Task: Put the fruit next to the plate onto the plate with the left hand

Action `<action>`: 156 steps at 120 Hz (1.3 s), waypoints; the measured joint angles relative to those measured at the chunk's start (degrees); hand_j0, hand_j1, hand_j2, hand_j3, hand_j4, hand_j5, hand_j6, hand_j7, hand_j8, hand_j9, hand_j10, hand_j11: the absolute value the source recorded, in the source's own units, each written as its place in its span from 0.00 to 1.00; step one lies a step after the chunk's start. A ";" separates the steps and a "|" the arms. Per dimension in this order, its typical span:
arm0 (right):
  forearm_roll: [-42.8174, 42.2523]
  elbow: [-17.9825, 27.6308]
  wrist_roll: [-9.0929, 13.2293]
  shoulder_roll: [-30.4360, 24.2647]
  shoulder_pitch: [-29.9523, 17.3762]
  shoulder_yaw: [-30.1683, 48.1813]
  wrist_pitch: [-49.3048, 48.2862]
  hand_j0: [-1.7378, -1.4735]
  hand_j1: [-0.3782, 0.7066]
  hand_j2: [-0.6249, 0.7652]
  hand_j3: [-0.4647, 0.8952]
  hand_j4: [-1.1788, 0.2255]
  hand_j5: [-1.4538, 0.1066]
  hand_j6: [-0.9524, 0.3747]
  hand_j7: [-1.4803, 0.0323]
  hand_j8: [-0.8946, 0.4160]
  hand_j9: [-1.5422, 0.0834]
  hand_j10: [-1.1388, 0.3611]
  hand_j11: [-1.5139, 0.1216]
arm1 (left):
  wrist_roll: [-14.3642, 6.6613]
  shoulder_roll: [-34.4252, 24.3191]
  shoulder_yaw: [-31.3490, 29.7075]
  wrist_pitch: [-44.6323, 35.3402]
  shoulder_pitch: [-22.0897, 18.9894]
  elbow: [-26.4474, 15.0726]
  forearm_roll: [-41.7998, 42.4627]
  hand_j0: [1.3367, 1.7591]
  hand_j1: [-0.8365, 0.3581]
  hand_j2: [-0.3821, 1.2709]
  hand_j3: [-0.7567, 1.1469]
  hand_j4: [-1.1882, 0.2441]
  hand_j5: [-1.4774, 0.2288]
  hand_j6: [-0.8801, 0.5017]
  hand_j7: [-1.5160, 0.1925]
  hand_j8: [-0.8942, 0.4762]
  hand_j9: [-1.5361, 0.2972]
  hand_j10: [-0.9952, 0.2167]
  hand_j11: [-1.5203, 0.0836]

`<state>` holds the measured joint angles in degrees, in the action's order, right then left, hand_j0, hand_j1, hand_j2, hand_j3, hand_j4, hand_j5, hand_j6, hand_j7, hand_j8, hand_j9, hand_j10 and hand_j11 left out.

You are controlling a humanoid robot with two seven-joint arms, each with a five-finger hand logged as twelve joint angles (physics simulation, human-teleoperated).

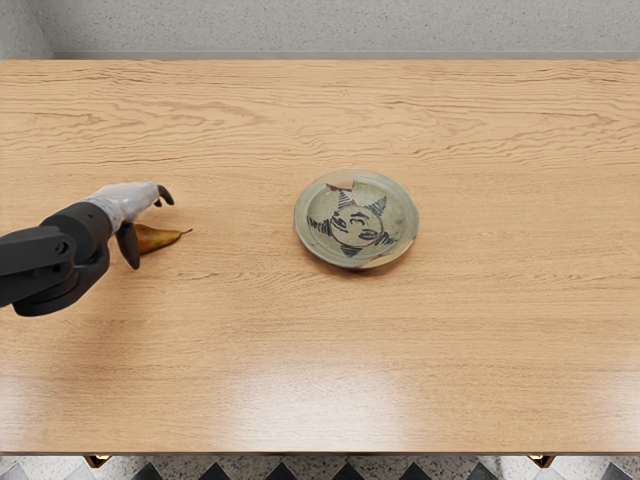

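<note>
1. The left arm [45, 265] is entering from the left edge of the scene and is reaching over the left part of the bench [470, 350].
2. The left hand [125, 208] is hovering at the left end of the fruit [160, 238], with the fingers [163, 196] spread wide and holding nothing.
3. The fingertips are pointing right on the far side of the fruit, with bare bench showing between them and it. The thumb [130, 250] is pointing down on the near side, so the hand is straddling the fruit's left end.
4. Contact between thumb and fruit cannot be told from this view.
5. The fruit, yellow-brown and tapering to a thin tip on its right, is lying on the bench, partly hidden by the hand.
6. The plate [404, 215], grey-green with a dark painted pattern, is sitting near the bench centre, well apart from the fruit and to its right.
</note>
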<state>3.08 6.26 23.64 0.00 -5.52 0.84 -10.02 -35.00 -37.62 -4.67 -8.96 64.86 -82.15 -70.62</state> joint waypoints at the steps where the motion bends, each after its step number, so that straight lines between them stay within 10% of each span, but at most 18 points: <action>1: 0.00 0.00 0.00 0.00 0.00 0.00 0.00 0.30 0.03 0.45 0.34 0.84 0.93 0.72 0.98 0.68 0.95 0.76 0.93 | 0.00 0.00 0.00 0.00 0.00 -0.05 0.01 0.76 0.70 0.27 0.40 0.62 0.64 0.42 0.67 0.44 0.63 0.58 0.71; 68: 0.00 -0.02 -0.08 0.00 0.05 0.09 0.00 0.30 0.03 0.45 0.34 0.84 0.93 0.72 0.98 0.68 0.95 0.76 0.93 | -0.01 0.00 0.07 0.22 -0.97 -0.54 0.66 0.76 0.44 0.34 0.40 0.45 0.43 0.25 0.45 0.26 0.43 0.35 0.48; 98: 0.03 -0.02 -0.09 0.00 0.07 0.09 0.00 0.30 0.03 0.45 0.34 0.84 0.93 0.72 0.98 0.68 0.95 0.76 0.93 | -0.11 -0.16 0.17 0.59 -1.54 -0.49 0.50 0.73 0.45 0.42 0.28 0.44 0.35 0.25 0.37 0.24 0.36 0.27 0.40; 156: 0.05 -0.02 -0.09 0.00 0.39 0.06 0.00 0.30 0.03 0.45 0.34 0.84 0.93 0.72 0.98 0.68 0.95 0.76 0.93 | -0.04 -0.23 1.64 3.70 5.43 -0.30 4.22 0.75 0.42 0.48 0.39 0.38 0.32 0.22 0.34 0.24 0.33 0.29 0.38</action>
<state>3.13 6.24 23.55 0.00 -5.14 0.89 -10.02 -35.04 -37.85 -3.03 -5.26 70.29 -82.45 -66.40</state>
